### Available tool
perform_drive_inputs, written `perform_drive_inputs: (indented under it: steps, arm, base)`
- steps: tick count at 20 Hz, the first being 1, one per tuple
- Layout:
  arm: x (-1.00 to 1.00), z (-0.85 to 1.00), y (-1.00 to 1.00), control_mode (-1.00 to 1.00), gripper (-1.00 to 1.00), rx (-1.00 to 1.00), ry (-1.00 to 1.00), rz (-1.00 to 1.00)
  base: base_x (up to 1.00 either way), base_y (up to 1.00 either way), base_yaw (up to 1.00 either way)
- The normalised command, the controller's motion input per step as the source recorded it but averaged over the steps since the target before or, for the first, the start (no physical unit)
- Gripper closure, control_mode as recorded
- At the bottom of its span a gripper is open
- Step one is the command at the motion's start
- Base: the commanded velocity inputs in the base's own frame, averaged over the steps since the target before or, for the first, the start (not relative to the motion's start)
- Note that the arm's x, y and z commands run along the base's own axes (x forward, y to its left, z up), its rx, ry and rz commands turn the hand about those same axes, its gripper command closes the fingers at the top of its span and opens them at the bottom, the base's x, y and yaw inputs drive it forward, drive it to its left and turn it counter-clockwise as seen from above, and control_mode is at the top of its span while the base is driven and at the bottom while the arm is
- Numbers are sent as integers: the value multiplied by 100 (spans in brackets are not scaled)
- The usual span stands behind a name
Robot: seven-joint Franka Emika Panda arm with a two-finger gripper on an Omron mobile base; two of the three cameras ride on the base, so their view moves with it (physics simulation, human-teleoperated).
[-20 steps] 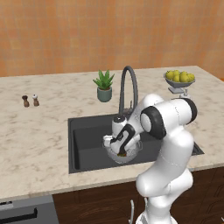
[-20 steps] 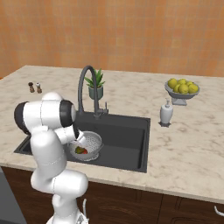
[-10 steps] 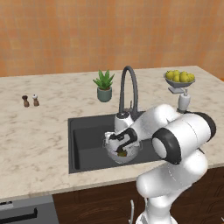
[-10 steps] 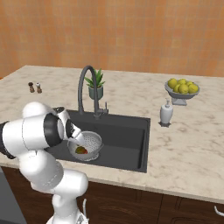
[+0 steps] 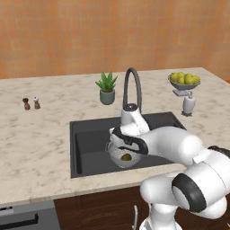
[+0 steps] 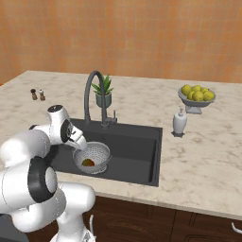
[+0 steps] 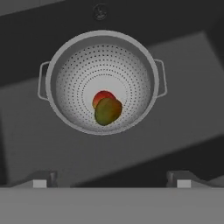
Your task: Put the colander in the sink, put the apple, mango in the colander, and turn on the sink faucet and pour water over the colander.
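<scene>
- Left base view: the colander (image 5: pixel 124 154) is seen resting inside the sink (image 5: pixel 90 148), which is set into the marbled desk (image 5: pixel 36 139). A yellowish-green fruit, taken to be the mango (image 5: pixel 126 157), is made out in its bottom. The hand (image 5: pixel 120 140) is held low over the colander's rim, just in front of the sink faucet (image 5: pixel 133 90); its opening cannot be judged here. A potted plant (image 5: pixel 107 88) is placed behind the sink, a fruit bowl (image 5: pixel 184 81) and a soap dispenser (image 5: pixel 188 103) to the right, and two small shakers (image 5: pixel 31 103) far to the left.
- Right base view: the colander (image 6: pixel 93 157) is seen around the middle of the sink (image 6: pixel 137 153), with fruit showing red and green inside. The hand (image 6: pixel 79 142) is poised at its left rim.
- Hand view: the colander (image 7: pixel 103 81) is viewed from straight above, with both side handles visible. The apple (image 7: pixel 103 97) and the mango (image 7: pixel 108 111) are found at its centre, touching, the mango partly overlapping the apple. The two fingertips (image 7: pixel 39 181) are set wide apart and nothing is held between them. The drain (image 7: pixel 100 11) is seen beyond the colander.
</scene>
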Motion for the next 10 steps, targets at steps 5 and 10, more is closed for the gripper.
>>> perform_drive_inputs:
  steps: [5, 10]
  arm:
    - [-72, 50, -6, -100, -100, 0, 0, 7]
    - [-73, 30, -79, -100, -100, 3, -5, 13]
  base:
    - [0, 0, 0]
    - [0, 0, 0]
